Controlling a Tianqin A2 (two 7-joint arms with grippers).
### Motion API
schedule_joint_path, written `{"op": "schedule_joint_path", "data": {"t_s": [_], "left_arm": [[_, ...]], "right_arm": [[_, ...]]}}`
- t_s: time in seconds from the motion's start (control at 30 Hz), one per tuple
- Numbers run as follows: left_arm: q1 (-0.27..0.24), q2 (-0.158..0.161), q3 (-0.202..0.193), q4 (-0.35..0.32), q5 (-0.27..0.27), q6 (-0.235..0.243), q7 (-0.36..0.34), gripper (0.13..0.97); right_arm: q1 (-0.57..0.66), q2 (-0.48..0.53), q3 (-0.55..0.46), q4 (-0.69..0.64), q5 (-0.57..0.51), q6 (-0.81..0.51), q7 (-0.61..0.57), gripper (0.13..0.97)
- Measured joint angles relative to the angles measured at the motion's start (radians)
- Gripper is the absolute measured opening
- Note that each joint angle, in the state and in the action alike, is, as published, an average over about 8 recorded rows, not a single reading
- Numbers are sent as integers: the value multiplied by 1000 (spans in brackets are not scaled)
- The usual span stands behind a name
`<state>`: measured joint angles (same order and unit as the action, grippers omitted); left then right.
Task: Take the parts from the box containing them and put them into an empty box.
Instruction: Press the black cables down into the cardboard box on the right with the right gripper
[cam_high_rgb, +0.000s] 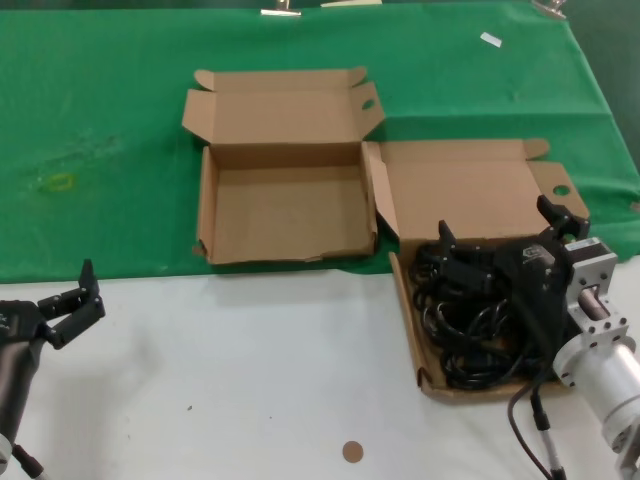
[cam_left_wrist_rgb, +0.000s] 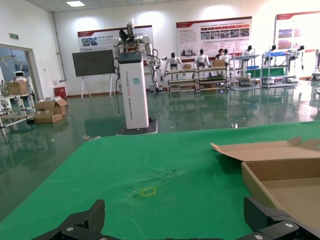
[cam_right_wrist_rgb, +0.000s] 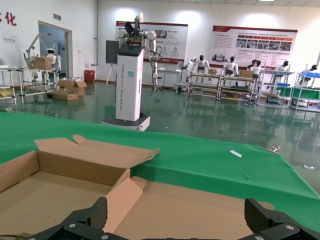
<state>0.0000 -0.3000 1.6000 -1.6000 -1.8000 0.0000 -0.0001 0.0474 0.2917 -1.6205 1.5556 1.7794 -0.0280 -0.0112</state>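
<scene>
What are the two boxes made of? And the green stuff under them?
Both the empty box and the box of cables look like brown corrugated cardboard, matte with folded flaps. The green cover seems to be cloth or felt, dull and slightly creased.

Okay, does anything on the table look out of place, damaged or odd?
A small round brown disc lies loose on the white tabletop, away from both cardboard boxes. The empty brown cardboard box has a ragged, uneven front edge. Nothing is spilled.

black parts, brown boxes, green cloth, white table
</scene>
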Motion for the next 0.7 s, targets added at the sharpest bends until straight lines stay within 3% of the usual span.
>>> {"op": "schedule_joint_path", "data": {"t_s": [0.7], "left_arm": [[0,0,0,0,0,0,0,966]], "right_arm": [[0,0,0,0,0,0,0,966]]}}
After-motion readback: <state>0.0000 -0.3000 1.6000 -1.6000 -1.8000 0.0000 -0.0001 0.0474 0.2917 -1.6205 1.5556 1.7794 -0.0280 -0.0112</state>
